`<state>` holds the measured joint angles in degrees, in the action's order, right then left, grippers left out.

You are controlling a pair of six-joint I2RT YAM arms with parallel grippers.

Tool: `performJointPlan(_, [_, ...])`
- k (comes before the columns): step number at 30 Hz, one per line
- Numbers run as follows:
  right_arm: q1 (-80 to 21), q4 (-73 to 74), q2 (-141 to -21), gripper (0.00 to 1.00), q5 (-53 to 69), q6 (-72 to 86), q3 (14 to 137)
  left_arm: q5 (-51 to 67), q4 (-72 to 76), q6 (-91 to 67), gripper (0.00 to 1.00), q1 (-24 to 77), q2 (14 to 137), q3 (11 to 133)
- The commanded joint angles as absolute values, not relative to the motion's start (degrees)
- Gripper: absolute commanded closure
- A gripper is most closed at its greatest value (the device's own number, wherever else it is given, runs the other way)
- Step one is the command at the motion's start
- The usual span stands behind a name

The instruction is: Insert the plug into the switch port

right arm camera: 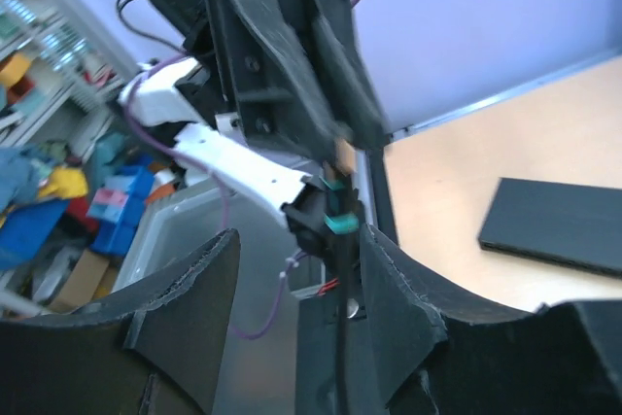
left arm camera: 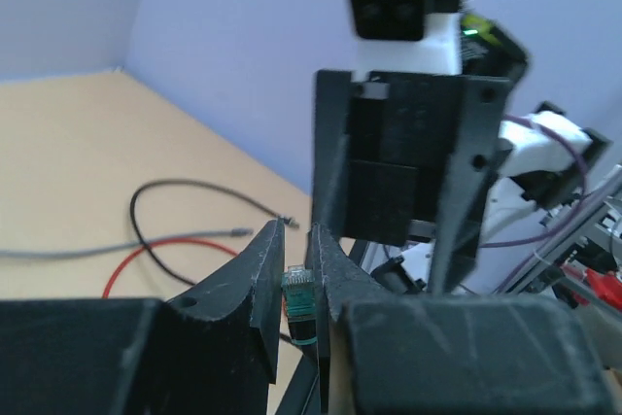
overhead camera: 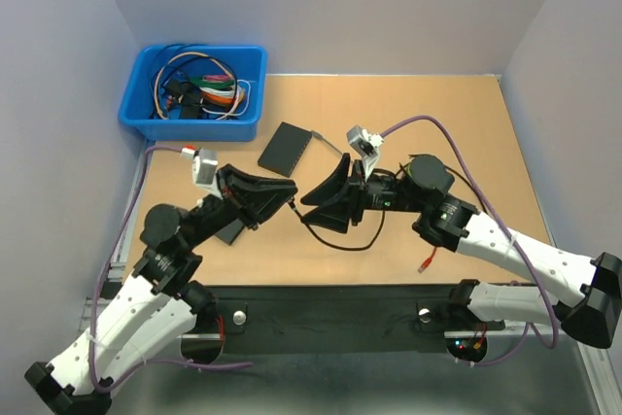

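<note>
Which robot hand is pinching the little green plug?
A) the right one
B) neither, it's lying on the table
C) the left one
C: the left wrist view shows the left gripper closed on the green plug, while the right gripper has its fingers spread apart with nothing held between them.
</note>
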<state>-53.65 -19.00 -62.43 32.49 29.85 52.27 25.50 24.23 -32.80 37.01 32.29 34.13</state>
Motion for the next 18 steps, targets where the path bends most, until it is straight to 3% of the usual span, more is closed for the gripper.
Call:
performJointPlan(1, [-53.44,-22.94,-62.14,0.42,40.7,30.15,54.84,30.76,32.17,-30.06,1.0,37.0,26.47,33.75])
performJointPlan(18, [-53.44,-29.62,-66.44,0.46,43.33,33.13,55.55,28.65,34.98,-32.78,1.0,37.09,24.08,30.85])
